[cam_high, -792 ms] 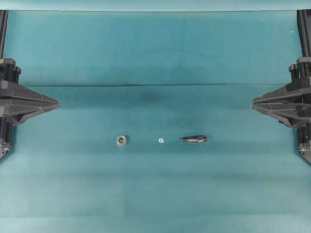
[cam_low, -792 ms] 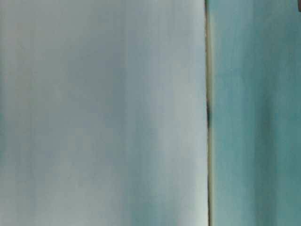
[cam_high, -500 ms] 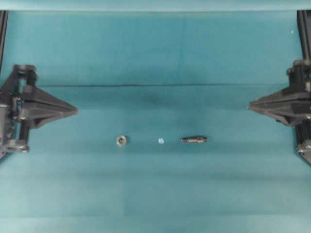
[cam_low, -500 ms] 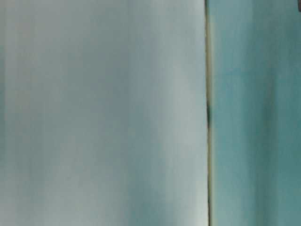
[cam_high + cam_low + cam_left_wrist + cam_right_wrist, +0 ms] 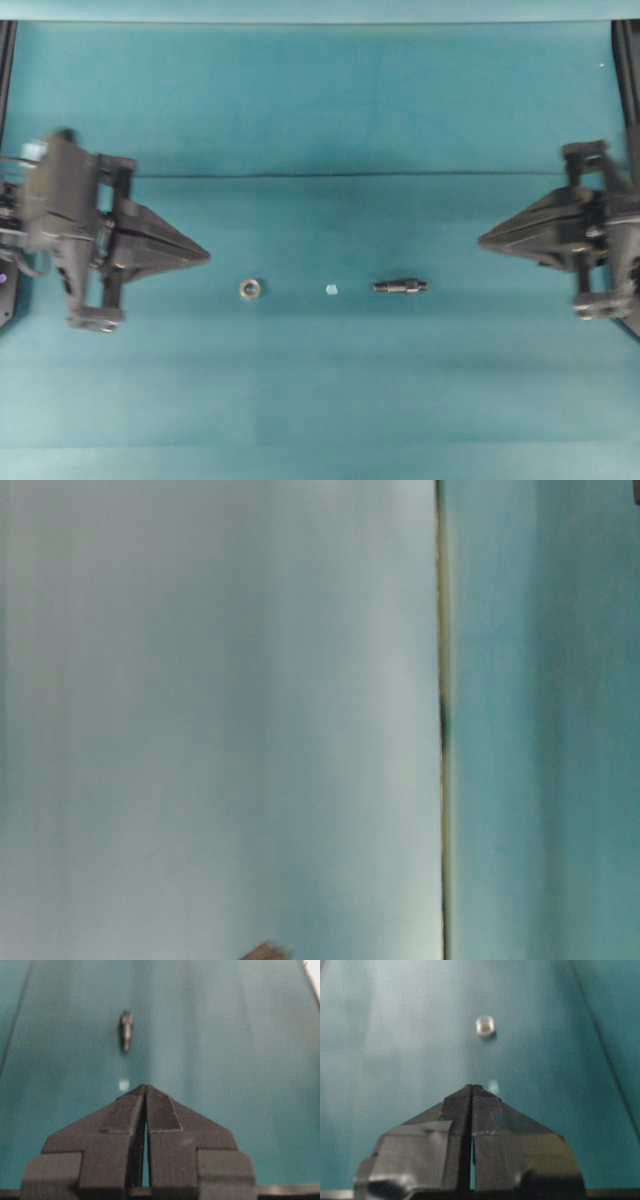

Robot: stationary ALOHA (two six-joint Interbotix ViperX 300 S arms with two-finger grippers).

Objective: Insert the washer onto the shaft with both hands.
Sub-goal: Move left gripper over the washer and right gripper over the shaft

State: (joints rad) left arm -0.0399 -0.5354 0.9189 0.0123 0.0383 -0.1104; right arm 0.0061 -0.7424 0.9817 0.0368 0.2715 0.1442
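On the teal worktop (image 5: 320, 400) three small things lie in a row across the middle: the washer (image 5: 250, 289) on the left, a tiny pale bit (image 5: 331, 290) in the centre, and the shaft (image 5: 400, 287) on the right, lying level along the row. Each is well apart from the next, with bare cloth between and all around them. The left claw (image 5: 205, 256) points inward from the left side, its fingers pressed together to a single point, holding nothing; its tip is near the washer but apart from it and a little farther up in the overhead view. The right claw (image 5: 483, 241) points inward from the right, likewise pressed together and holding nothing, its tip farther from the shaft. A fold line crosses the cloth behind both claws. In the left wrist view the claw's tip (image 5: 145, 1087) sits just short of the pale bit, with the shaft beyond. The table-level view is a blur.
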